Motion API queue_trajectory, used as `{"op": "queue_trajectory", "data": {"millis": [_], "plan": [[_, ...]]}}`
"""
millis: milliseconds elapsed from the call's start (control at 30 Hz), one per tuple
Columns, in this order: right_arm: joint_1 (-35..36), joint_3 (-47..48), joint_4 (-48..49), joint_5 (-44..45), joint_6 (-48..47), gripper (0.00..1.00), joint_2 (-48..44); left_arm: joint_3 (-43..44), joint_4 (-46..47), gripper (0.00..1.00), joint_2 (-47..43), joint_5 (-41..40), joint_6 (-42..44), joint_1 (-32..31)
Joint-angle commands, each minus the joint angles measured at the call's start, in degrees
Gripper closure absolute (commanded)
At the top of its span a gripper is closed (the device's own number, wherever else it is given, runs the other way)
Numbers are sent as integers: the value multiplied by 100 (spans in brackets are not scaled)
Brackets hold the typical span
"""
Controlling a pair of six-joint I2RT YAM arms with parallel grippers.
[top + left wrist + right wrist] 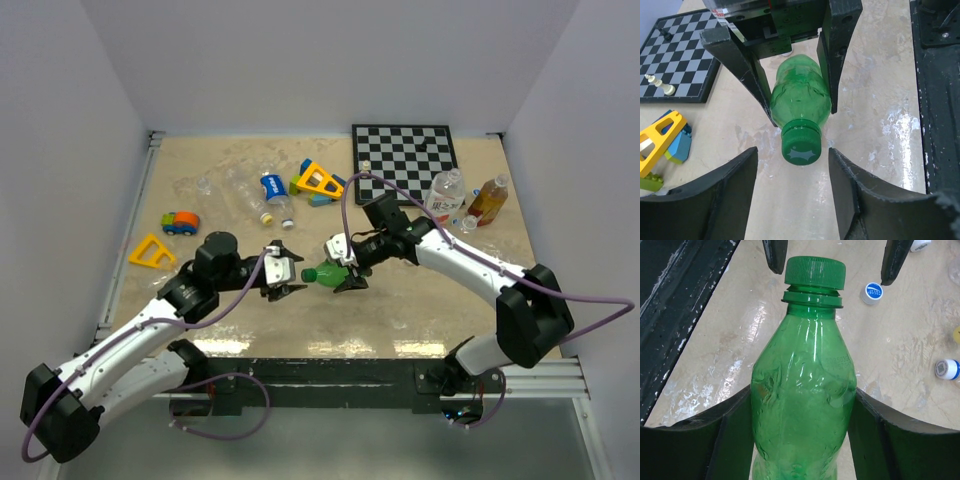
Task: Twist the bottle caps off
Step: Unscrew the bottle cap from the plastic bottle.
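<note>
Over tabletop (400, 300), 1 green bottle (805, 405) w/ 1 cap (800, 145) on: right tool (345, 268) clamps it, left tool (792, 154) open round cap.

Narrow free gaps either side of the green cap (801, 145) inside the left gripper (792, 156)

Pale walls (300, 60), glossy beige tabletop (400, 315)
</note>
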Motion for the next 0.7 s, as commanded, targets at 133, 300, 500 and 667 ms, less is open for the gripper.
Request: {"op": "queue_trajectory", "data": {"millis": [133, 300, 500, 667], "plan": [[-13, 186, -63, -75, -80, 100, -9, 245, 621, 46, 90, 561, -110, -12], [-13, 194, -72, -67, -80, 100, -9, 324, 507, 60, 240, 605, -190, -12], [-13, 194, -72, -76, -80, 100, -9, 394, 410, 62, 301, 605, -207, -21], [-13, 194, -72, -67, -80, 100, -9, 613, 85, 81, 468, 622, -487, -21]]}}
